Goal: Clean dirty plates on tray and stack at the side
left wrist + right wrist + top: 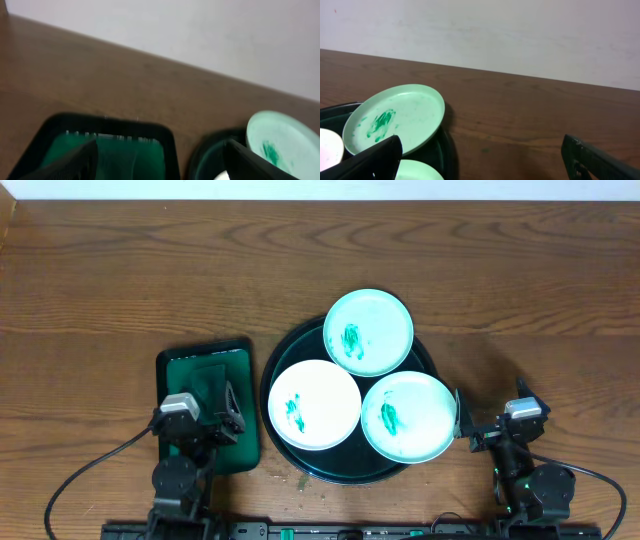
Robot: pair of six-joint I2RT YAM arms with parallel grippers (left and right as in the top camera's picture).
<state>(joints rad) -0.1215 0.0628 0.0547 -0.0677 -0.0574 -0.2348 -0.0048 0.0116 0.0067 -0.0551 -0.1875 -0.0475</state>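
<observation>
Both claws stand wide apart and hold nothing. The left claw (226, 413) sits over the near end of the small tray (200, 365), a green rectangle with a dark raised rim and rounded corners; I cannot tell whether its fingers touch it. In its own camera the two dark fingers (70, 164) frame the bottom corners with the small tray between them. The right claw (463, 423) sits just beside the 3 o'clock edge of the right plate (410, 417); whether it touches is unclear. Its black fingers (370, 162) stand in the bottom corners of its view.

Both arms are folded low at the table's (120, 270) 6 o'clock edge, left arm at about 7, right arm at about 5, cables (80, 475) looping behind them. The left claw points toward 12; the right claw also points toward 12.

The three plates lie on the round tray (275, 365), dark, glossy, with a raised rim, in the middle of the table. The top plate (369, 332) sits at the tray's 12 to 1 o'clock and overhangs the rim, the left plate (314, 404) at 8, the right plate at 4, also overhanging. Each is round, smooth, pale white-teal, with a green smear at its centre. The table is brown wood with visible grain.
</observation>
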